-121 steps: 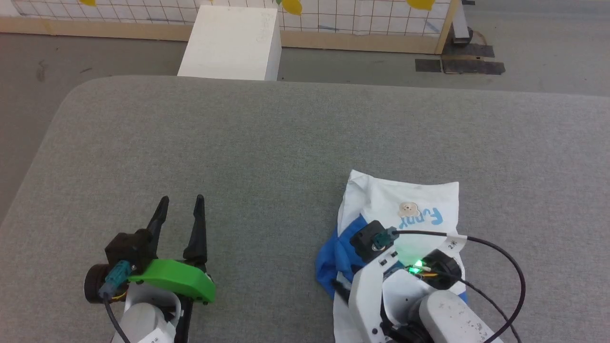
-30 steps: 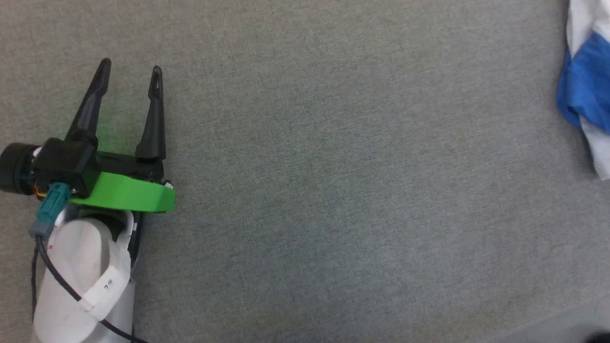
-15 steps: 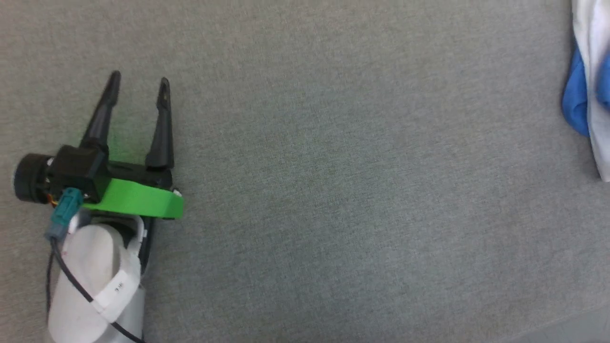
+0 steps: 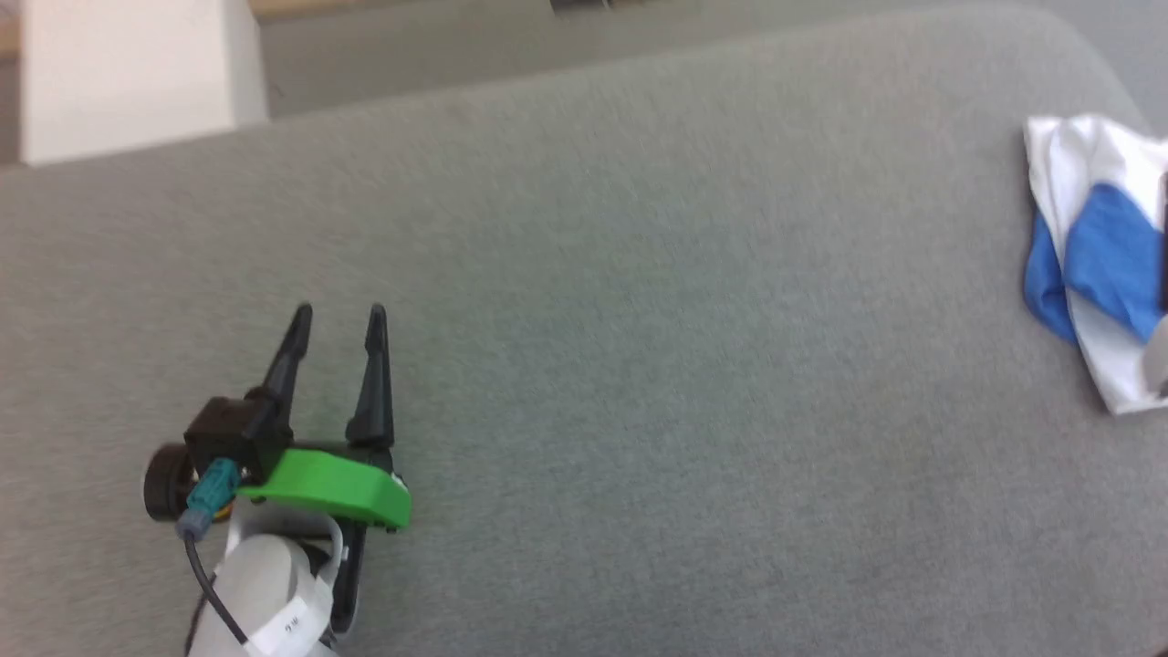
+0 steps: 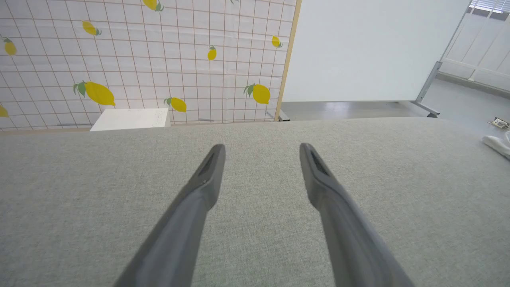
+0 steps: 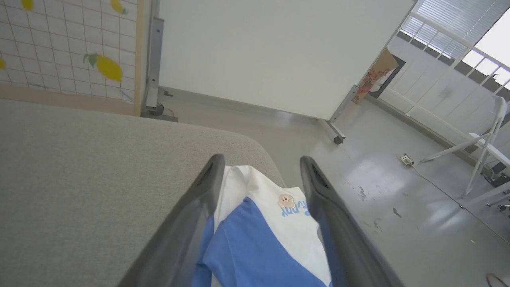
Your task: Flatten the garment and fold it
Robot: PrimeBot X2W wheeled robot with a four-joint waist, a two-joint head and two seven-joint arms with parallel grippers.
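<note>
Both hands stand wide and empty, the left hand (image 4: 338, 312) well away from the garment (image 4: 1100, 242), which lies as a compact folded bundle on the table (image 4: 639, 274) just beneath the right hand (image 6: 261, 158), so little seems left.

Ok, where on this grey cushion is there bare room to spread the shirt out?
The wide stretch of grey fabric surface between the open left end effector and the bunched white-and-blue shirt is bare. It is crowded at the right corner, where the open right end effector is over the shirt.
</note>
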